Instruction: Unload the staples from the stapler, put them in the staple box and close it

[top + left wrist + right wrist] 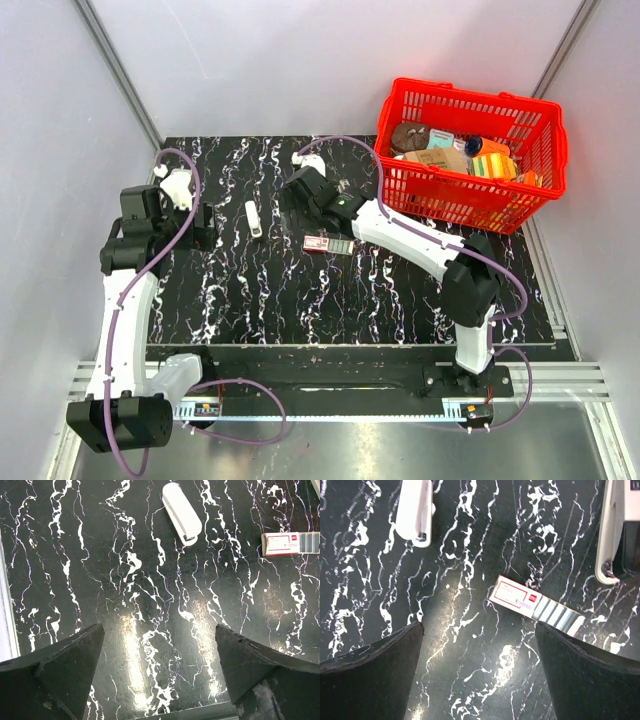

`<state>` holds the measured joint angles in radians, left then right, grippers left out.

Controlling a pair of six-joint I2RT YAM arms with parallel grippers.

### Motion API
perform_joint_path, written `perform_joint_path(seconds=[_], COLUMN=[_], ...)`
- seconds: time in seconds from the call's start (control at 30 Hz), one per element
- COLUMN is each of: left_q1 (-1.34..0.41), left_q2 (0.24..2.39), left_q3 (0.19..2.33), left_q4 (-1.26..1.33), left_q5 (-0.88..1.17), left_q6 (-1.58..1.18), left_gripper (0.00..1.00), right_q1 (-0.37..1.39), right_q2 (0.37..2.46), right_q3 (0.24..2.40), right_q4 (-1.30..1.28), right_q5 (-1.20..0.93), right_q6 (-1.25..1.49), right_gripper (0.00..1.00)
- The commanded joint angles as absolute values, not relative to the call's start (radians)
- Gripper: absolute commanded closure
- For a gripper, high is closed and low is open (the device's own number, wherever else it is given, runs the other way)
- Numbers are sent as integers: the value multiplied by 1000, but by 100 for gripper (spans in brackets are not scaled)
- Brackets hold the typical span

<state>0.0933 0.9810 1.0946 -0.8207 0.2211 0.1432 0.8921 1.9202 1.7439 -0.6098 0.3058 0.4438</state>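
White stapler (254,219) lying flat on table (300,300), at 9 o'clock from staple box (326,243). Left pincer (159,630) and right pincer (479,627) both spread, gripping nothing. Advice: steady body with left, open magazine with right, gently.

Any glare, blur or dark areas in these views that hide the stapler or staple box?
Top external: even light, sharp, no glare on the table. Left wrist: two pale reflection streaks on its glossy surface, clear of the crisp stapler. Right wrist: milder sheen beside the staple box, its label unobscured. In both wrist views the jaws are dark and featureless.
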Motion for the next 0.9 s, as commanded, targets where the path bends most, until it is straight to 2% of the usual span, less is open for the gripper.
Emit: perform_joint_path(seconds=[0.0, 0.27, 0.53, 0.87], left_q1=[104, 228, 437, 453], left_q2=[943, 979, 1038, 1048], left_q3=[1091, 1134, 1170, 1072], left_q4=[-775, -818, -880, -865], left_q5=[190, 281, 443, 433], left_q6=[127, 118, 143, 207], left_gripper=[1, 1, 1, 1], right_q1=[890, 891, 905, 925], right_q2=[1933, 2219, 2347, 2560], right_q3=[1766, 2058, 2218, 2503], right_q4=[-470, -526, -531, -611], right_q5=[261, 232, 198, 190], right_q6=[400, 371, 359, 327], right_gripper=[1, 3, 9, 13])
